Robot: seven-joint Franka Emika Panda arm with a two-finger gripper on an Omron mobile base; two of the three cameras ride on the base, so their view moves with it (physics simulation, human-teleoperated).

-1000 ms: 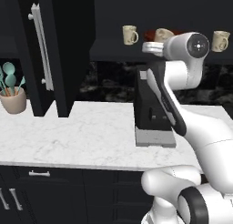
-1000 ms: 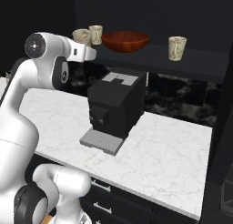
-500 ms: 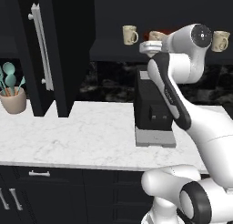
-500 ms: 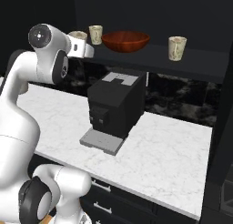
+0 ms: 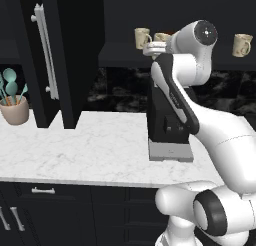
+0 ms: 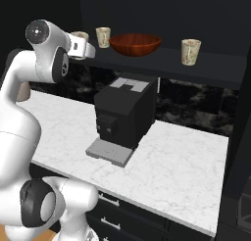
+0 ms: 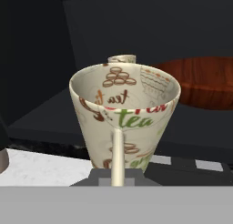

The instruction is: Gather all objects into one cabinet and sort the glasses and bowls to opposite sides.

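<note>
The gripper (image 6: 84,45) is squeezed tight on a cream mug (image 7: 124,118), holding it up by the cabinet shelf (image 6: 166,59) near the red-brown bowl (image 6: 135,43), probably so it can go on the mugs' side.

Glossy printed ceramic mug (image 7: 124,118); polished wooden bowl (image 7: 200,82).

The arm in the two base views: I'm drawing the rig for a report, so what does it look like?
The arm is glossy white, built of rounded, tube-like links. Dark grey to black rings mark the joints, with a round dark cap on the top joint and a dark strip along the forearm. The hand is a white block. No cables show.
</note>
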